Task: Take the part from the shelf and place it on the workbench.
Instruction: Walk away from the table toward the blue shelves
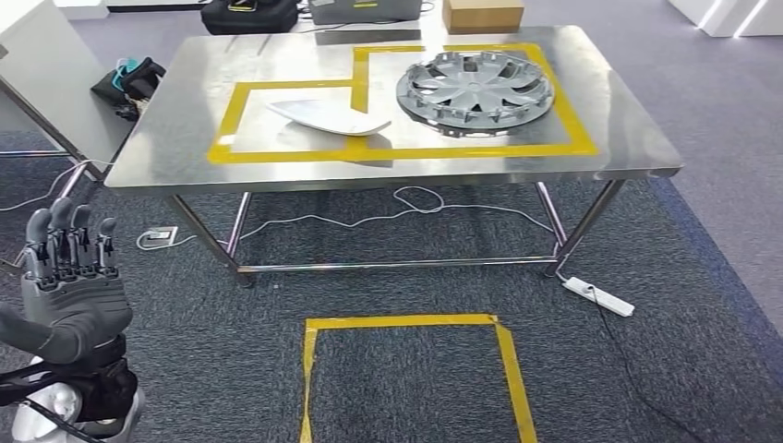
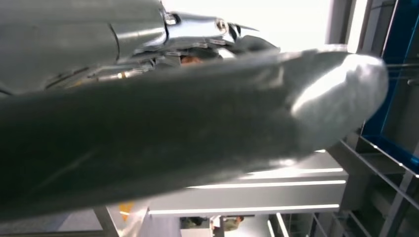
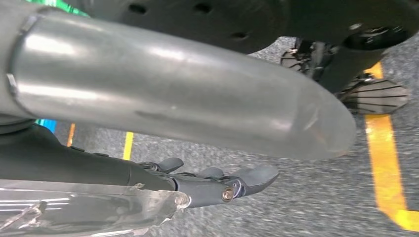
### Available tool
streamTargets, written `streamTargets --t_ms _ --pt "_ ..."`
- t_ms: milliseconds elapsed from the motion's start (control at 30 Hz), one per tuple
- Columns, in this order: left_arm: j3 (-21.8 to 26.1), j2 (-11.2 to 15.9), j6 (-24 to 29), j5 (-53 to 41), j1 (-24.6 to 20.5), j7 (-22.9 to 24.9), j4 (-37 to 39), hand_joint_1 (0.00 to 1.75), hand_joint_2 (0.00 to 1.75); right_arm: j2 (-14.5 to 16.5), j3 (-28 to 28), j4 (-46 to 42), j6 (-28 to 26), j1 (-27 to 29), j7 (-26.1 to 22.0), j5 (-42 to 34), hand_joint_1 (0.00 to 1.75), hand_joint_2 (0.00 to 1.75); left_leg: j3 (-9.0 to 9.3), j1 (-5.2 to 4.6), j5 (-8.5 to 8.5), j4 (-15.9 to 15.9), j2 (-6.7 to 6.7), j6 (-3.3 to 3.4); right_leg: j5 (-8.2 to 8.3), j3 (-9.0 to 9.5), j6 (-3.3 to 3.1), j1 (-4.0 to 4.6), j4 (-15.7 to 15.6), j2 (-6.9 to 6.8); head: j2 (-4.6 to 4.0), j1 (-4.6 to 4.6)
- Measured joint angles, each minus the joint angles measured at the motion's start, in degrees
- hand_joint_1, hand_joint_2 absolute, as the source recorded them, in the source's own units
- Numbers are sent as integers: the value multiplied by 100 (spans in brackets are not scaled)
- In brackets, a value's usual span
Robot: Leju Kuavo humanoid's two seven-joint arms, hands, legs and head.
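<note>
Two parts, a white curved part and a silver wheel cover, lie on the bench at the upper middle, so the left hand at lower left, fingers apart and holding nothing, should steer well off them; the right hand I cannot tell

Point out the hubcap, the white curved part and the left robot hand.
hubcap [image 1: 476,90], head view, centre hub.
white curved part [image 1: 325,116], head view, middle of its surface.
left robot hand [image 1: 72,291], head view, back of palm.
</note>
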Motion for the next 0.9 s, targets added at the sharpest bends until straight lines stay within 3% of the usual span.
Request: streamTargets --t_ms 33,100,167,200,233,267,333,400,467,533,567,633,700,733,767,833,900 --pt "-1 0 4 -1 0 -3 -1 0 0 2 -1 0 5 4 0 1 0 0 -66 17 -110 143 -104 -43 22 -17 -33 -18 -10 45 0 -10" --pt "0 2 18 -1 15 -7 -1 0 0 3 -1 0 10 -9 0 2 0 0 -357 71 -480 761 -346 -132 63 -71 -78 -39 -18 146 0 -32" --pt "-1 2 38 -2 45 -8 -1 0 0 2 -1 0 10 -19 1 2 0 0 -705 128 -773 1468 -413 -180 101 -134 -81 -44 -16 263 0 -34" --pt "-1 1 48 -3 57 -8 -1 0 0 2 -2 0 11 -14 2 2 0 0 -783 151 -772 1617 -417 -194 120 -159 -70 -48 -14 326 0 -33" --pt "-1 1 58 -3 64 -8 -1 0 0 1 -2 0 11 -7 3 3 0 0 -753 169 -655 1549 -423 -201 139 -177 -51 -55 -13 392 0 -33" --pt "-2 1 65 -3 67 -8 -1 0 0 1 -2 0 11 -1 7 4 0 0 -623 187 -453 1283 -448 -206 158 -189 -28 -67 -11 460 0 -32" --pt "-1 1 74 -3 68 -8 -2 0 0 1 -2 0 10 -1 16 9 0 0 -250 227 -73 531 -644 -216 191 -220 31 -78 9 584 0 -38" --pt "-1 -1 79 -3 77 -7 -5 0 0 1 -2 0 10 -13 24 15 0 0 -77 246 35 117 -820 -190 234 -294 99 -79 42 689 0 -38" --pt "-3 1 83 -8 84 -7 -8 0 0 -2 -3 0 10 4 33 21 0 0 -102 229 31 83 -776 -111 283 -380 176 -102 48 775 0 -35" --pt "-7 -2 85 -12 77 -8 -8 0 0 -7 -4 0 12 37 46 26 0 0 -122 222 66 80 -666 -26 191 -481 235 -112 176 630 0 -6" --pt "-9 -5 86 -13 76 -8 -8 0 0 -10 -5 0 14 39 50 28 0 0 -130 223 82 73 -604 10 39 -583 255 -110 395 493 0 14" --pt "-8 -4 91 -14 93 -8 -8 0 0 -9 -5 0 24 25 55 32 0 0 -150 201 93 75 -468 52 -397 -882 290 -110 1152 262 0 55" --pt "-7 -2 103 -20 117 -8 -8 0 0 -8 -5 0 32 18 57 34 0 0 -165 180 99 77 -323 66 -643 -1085 307 -111 1738 214 0 56" --pt "-6 -1 119 -37 129 -7 -8 0 0 -8 -5 0 32 23 62 36 0 0 -165 173 99 78 -260 68 -605 -1031 304 -110 1727 206 0 55" --pt "-4 1 166 -86 143 12 -8 0 0 -9 -6 0 33 32 68 40 0 0 -160 168 98 78 -202 65 -472 -854 292 -106 1476 184 0 55" --pt "9 5 339 -279 178 104 -3 0 0 -10 -6 0 35 38 81 49 0 0 -140 148 85 84 -101 46 -167 -335 240 -74 635 -5 0 56" --pt "32 9 508 -474 212 191 13 0 0 -10 -5 0 38 21 88 54 0 0 -136 117 72 99 -19 7 -48 -50 172 -41 139 -152 0 45"
